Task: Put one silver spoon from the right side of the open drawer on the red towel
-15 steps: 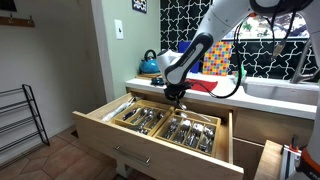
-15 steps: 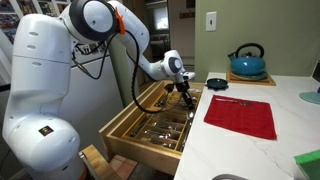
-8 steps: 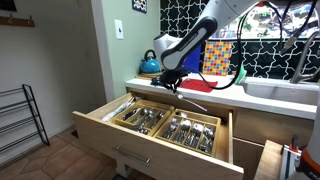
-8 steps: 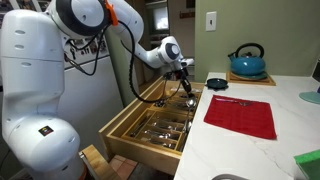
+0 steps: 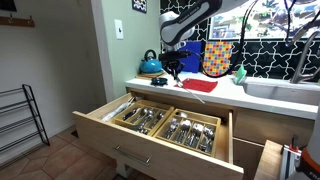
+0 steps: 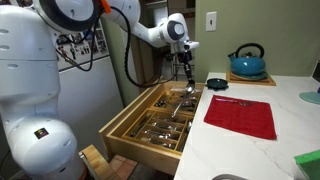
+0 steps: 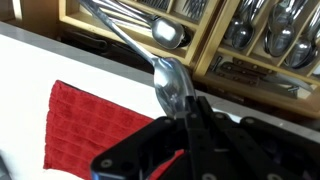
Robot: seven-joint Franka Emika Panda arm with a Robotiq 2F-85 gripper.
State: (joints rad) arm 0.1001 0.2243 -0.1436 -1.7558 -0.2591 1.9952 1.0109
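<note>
My gripper [image 5: 171,68] is shut on a silver spoon [image 7: 170,78] and holds it in the air above the counter's edge, between the open drawer [image 5: 118,138] and the red towel [image 5: 198,85]. In an exterior view the spoon [image 6: 189,86] hangs down from the gripper [image 6: 186,70], left of the towel [image 6: 240,116]. In the wrist view the shut fingers [image 7: 188,100] grip the bowl end. The spoon's handle points toward the drawer [image 7: 215,55], and the towel [image 7: 90,125] lies lower left. Several spoons and other cutlery fill the drawer's compartments.
A blue kettle [image 6: 246,62] and a small dark bowl [image 6: 216,83] stand behind the towel. A colourful flat item leans against the tiled wall, and a sink [image 5: 280,95] lies beyond. The drawer [image 6: 125,140] sticks out below the counter edge.
The gripper has risen out of the drawer with the spoon in it and moved almost straight up, hardly any nearer the towel.
</note>
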